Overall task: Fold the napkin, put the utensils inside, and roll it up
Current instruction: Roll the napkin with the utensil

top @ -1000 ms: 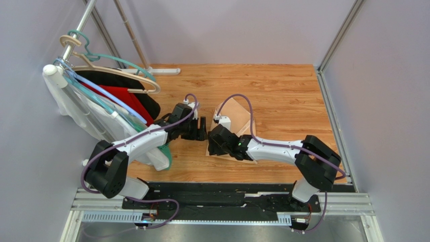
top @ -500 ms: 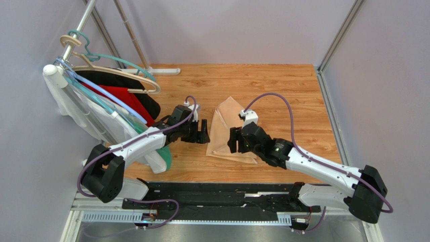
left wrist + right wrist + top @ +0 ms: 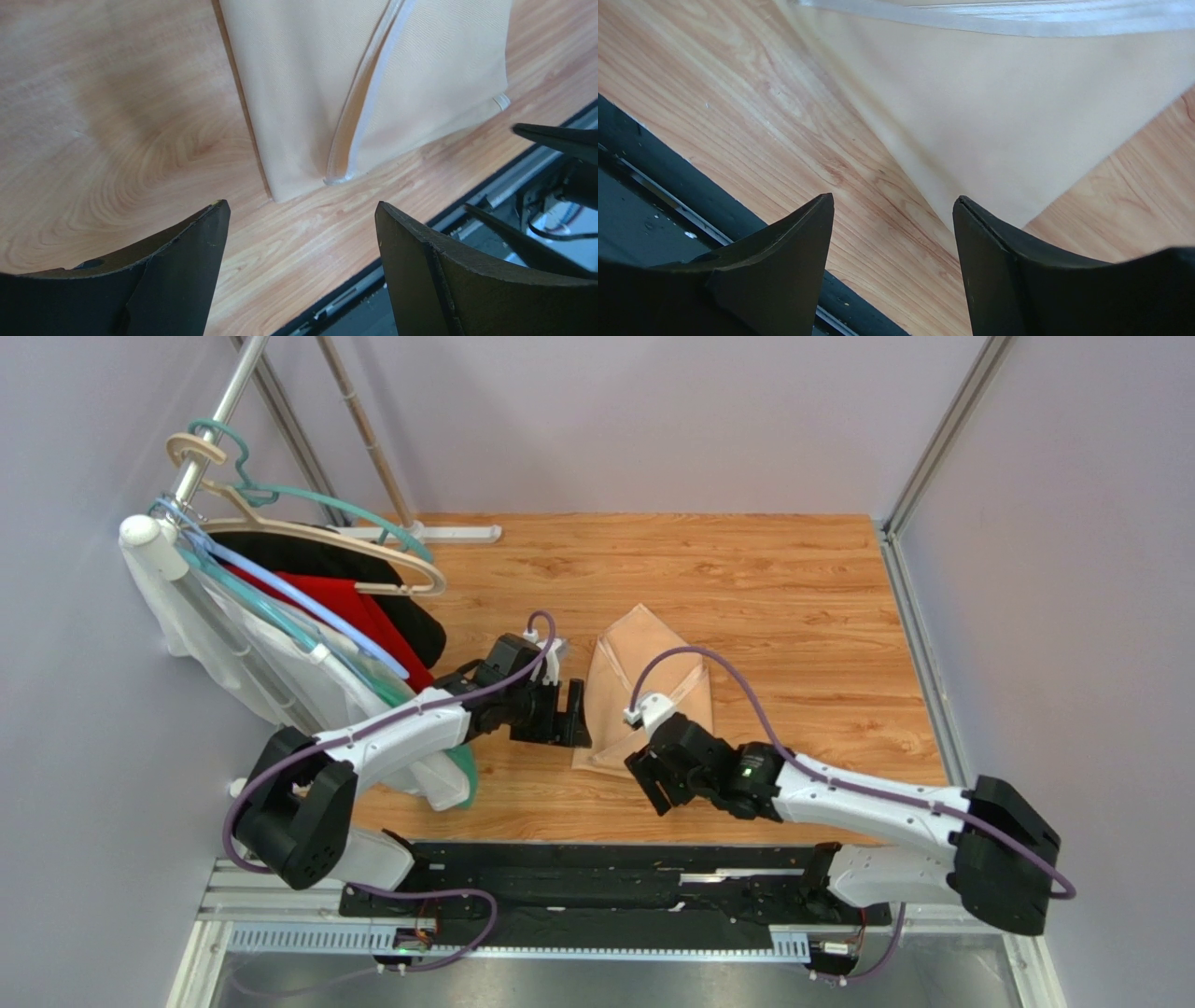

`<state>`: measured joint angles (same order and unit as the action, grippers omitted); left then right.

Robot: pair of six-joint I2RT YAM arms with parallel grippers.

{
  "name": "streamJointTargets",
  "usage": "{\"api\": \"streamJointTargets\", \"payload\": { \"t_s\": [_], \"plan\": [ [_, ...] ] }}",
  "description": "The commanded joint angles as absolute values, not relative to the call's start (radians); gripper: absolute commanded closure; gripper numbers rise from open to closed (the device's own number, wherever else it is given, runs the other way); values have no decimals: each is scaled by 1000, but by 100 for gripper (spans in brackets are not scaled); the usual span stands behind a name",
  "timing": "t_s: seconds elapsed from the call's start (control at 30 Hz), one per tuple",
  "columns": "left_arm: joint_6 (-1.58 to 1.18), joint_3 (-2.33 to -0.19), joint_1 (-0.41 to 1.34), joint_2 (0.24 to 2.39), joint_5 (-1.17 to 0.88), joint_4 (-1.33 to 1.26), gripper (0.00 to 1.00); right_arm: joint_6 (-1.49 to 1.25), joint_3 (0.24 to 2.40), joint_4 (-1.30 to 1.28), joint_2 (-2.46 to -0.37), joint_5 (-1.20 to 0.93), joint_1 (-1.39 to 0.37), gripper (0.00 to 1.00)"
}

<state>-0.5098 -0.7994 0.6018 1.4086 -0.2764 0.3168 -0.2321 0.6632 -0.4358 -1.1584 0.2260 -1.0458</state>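
Observation:
The napkin (image 3: 648,679) lies folded on the wooden table as a pale peach shape with a white hemmed edge. Its near-left corner shows in the left wrist view, napkin (image 3: 316,91). My left gripper (image 3: 574,713) is open just left of that corner, over bare wood, left gripper (image 3: 300,205). My right gripper (image 3: 650,781) is open at the napkin's near edge with nothing between its fingers, right gripper (image 3: 892,199), and the napkin (image 3: 1018,119) spreads beyond the tips. The utensils are out of view.
A clothes rack (image 3: 281,616) with hangers and white, red and black garments fills the left side, close behind the left arm. A black rail (image 3: 631,875) runs along the near table edge. Grey walls close in the back and right.
The right gripper has opened, left the napkin and drawn back toward the near edge. The left gripper opened a little wider and shifted slightly nearer. The napkin now lies mostly uncovered.

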Motion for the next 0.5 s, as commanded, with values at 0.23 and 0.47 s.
{"api": "streamJointTargets", "payload": {
  "t_s": [0.23,0.47],
  "plan": [
    [-503,-877,557,1336,-411,435,14,83,761,-268,-1333,288,-1127,34],
    [-443,-950,503,1332,-471,518,14,152,720,-200,-1425,262,-1131,35]
  ]
}}
